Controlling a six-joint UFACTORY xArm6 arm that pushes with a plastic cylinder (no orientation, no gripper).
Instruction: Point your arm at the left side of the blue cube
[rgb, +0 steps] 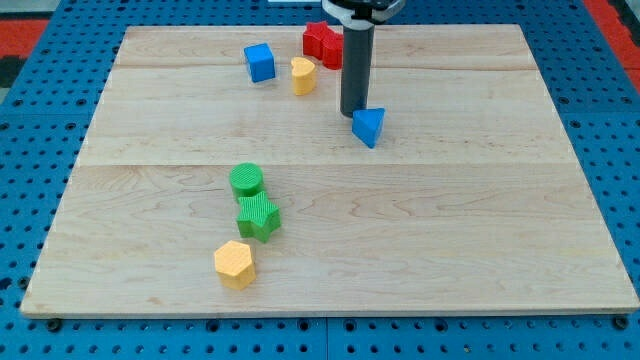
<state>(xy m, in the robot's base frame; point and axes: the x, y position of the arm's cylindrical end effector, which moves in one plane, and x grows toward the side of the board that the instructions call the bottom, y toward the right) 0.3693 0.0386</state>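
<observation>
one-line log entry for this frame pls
tip touching blue triangular block, upper-left edge | blue cube far to view's left, not reached | yellow block between them | red block behind rod

I am seeing my dark rod's tip (352, 112) showing black, a blue cube (259, 62), a blue triangular block (368, 126), red (321, 41), yellow (302, 75) and (234, 264), two ribbed greens (246, 180) and (258, 216), all on the pale wood-grained board (450, 220).
</observation>
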